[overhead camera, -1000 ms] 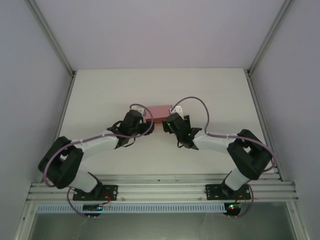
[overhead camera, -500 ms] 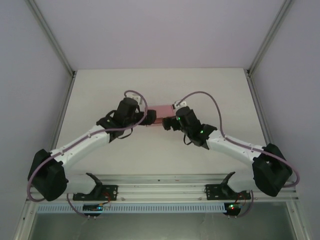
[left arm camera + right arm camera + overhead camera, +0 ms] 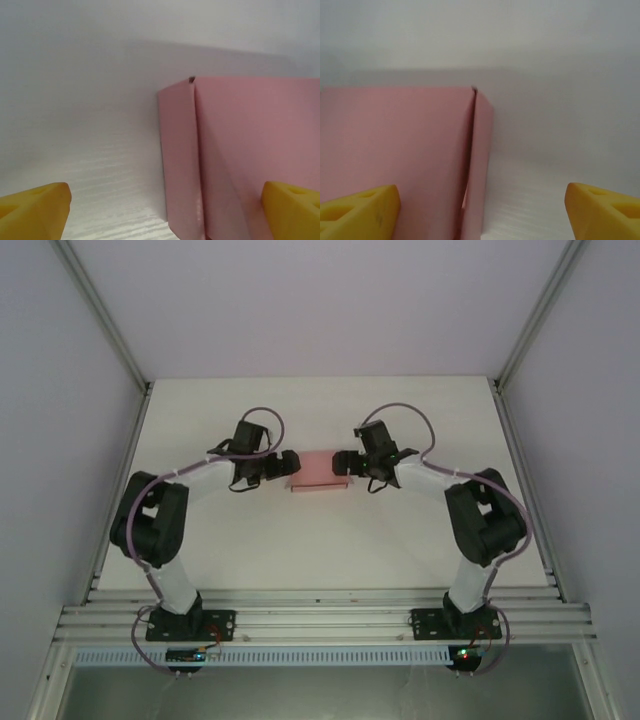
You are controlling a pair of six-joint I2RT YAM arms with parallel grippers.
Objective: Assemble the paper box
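Observation:
The pink paper box (image 3: 318, 470) lies folded up as a small rectangular box on the white table (image 3: 220, 550), near the middle. My left gripper (image 3: 284, 465) sits at its left end and my right gripper (image 3: 346, 462) at its right end, facing each other. In the left wrist view the box (image 3: 250, 150) stands close ahead; the left gripper (image 3: 165, 212) is open with yellow fingertips (image 3: 35, 210) spread wide around the box's end corner. In the right wrist view the box (image 3: 395, 145) fills the left side; the right gripper (image 3: 481, 212) is open, straddling its end edge.
Grey enclosure walls and metal frame posts (image 3: 520, 340) border the table on both sides. An aluminium rail (image 3: 320, 620) carrying both arm bases runs along the near edge. Bare table surface lies behind and in front of the box.
Both arms have shifted slightly toward the far side at the box's two ends. The box, half covered before, now lies exposed between the grippers. Both grippers stand open.

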